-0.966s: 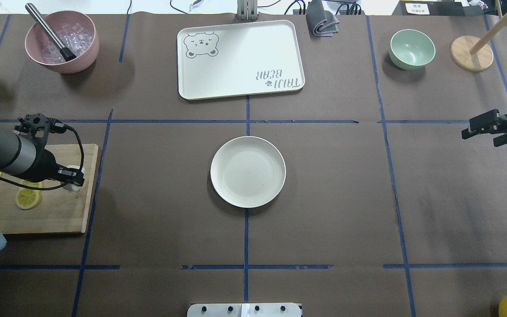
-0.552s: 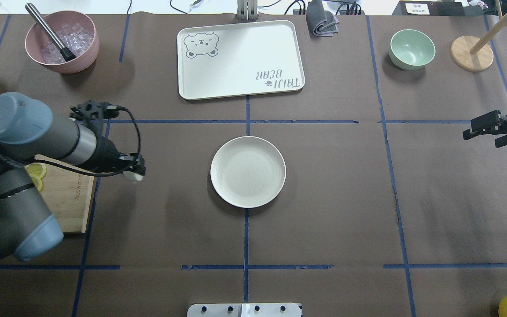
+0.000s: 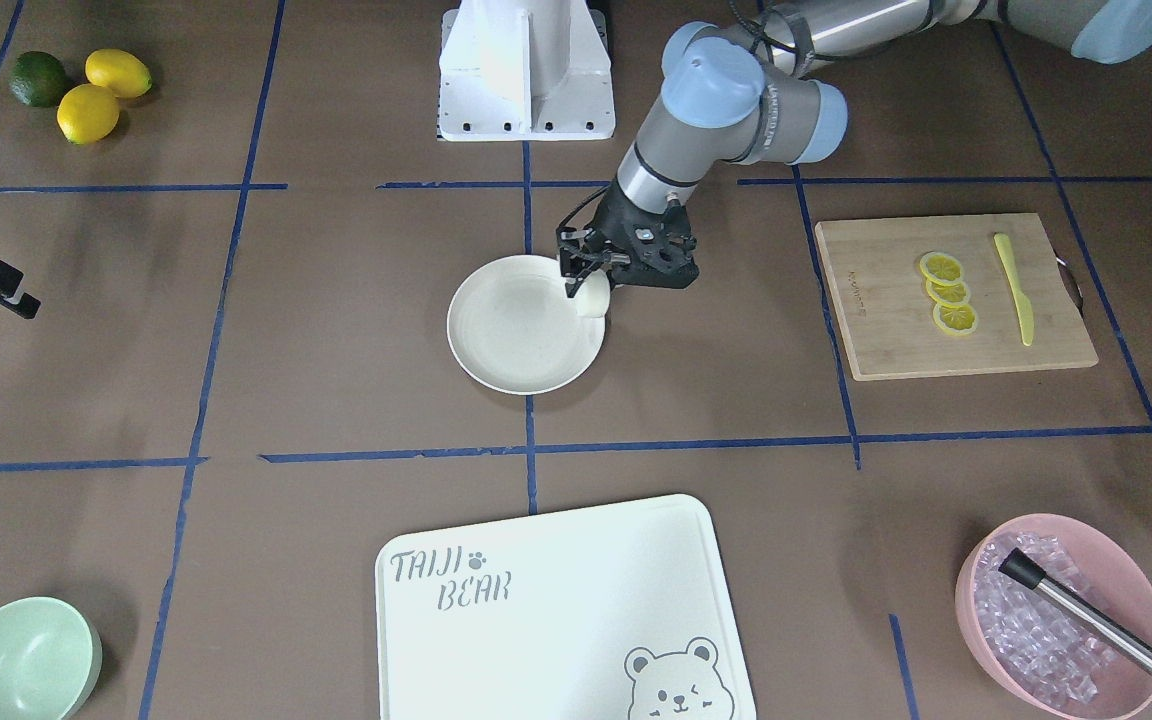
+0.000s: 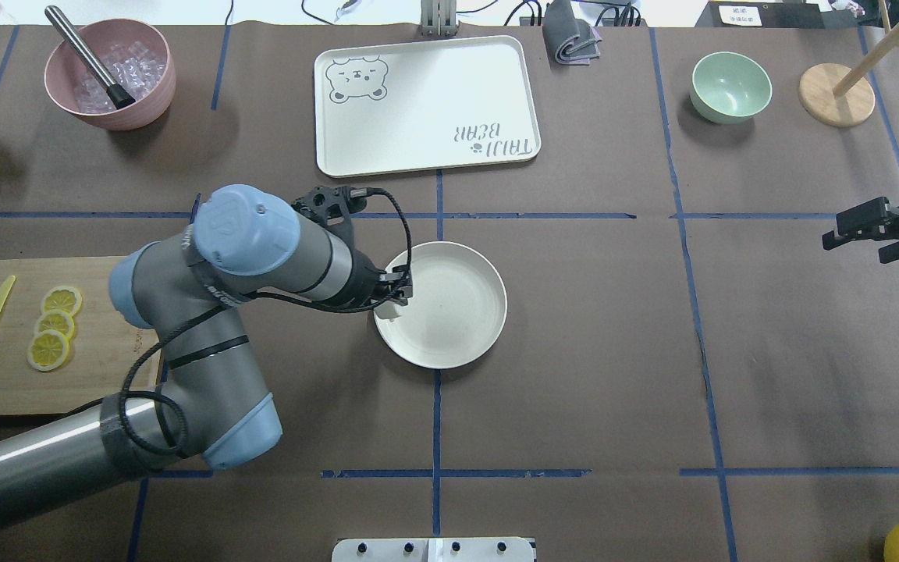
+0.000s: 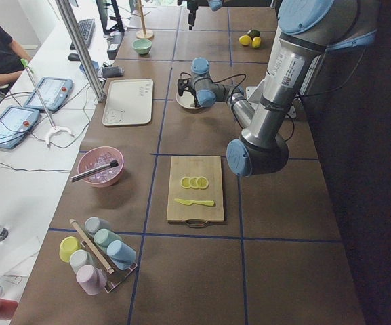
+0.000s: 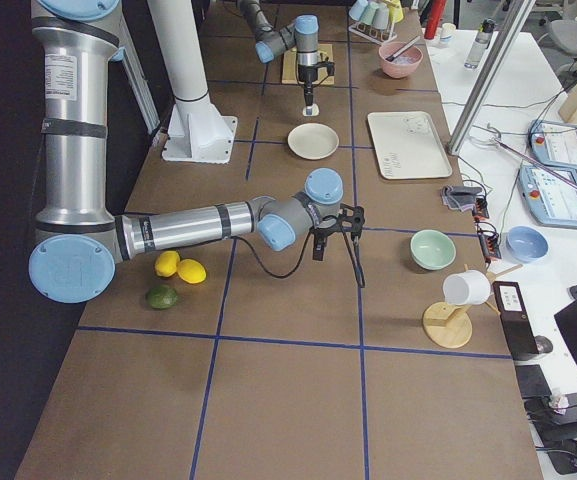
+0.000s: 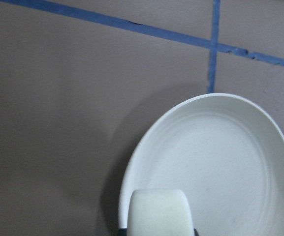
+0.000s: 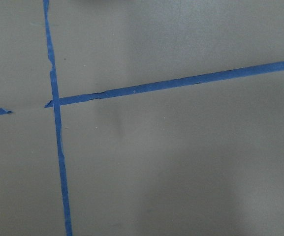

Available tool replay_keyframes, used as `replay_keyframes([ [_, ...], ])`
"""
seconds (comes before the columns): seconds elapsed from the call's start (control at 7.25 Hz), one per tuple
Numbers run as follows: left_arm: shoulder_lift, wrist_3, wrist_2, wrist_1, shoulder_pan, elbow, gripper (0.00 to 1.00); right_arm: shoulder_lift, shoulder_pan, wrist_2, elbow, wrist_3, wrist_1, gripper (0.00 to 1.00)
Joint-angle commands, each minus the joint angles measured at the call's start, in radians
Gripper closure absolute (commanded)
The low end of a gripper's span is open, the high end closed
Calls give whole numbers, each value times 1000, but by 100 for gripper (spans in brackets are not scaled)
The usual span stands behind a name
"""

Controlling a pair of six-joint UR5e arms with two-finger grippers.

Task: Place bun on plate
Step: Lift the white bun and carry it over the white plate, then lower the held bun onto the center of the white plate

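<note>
With the small, smooth white bun (image 3: 593, 296) pinched between the left gripper's (image 3: 584, 284) narrowed jaws just over the arm-side rim of the round cream-white plate (image 3: 511, 345), I would bring it inward to the plate's middle and lower it before releasing, lest it roll off.

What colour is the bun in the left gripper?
The bun is plain white, seen best in the left wrist-mounted view.

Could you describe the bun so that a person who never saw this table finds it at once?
Find the round cream plate at the table's centre. At its rim on the robot's left side, the left gripper holds the bun. It is a small, smooth, plain white lump, unlike the yellow lemon slices on the wooden board.
</note>
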Motion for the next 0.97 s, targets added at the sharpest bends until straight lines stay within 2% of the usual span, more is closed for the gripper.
replay_keyframes([
  [0.0,-109,-24,63,121,41,51,52,0,-1,0,-1,0,0,0],
  [0.28,-124,-19,182,147,96,85,52,5,-4,-5,-11,0,0,0],
  [0.83,-198,-21,196,148,98,179,52,3,-4,-6,-12,0,0,0],
])
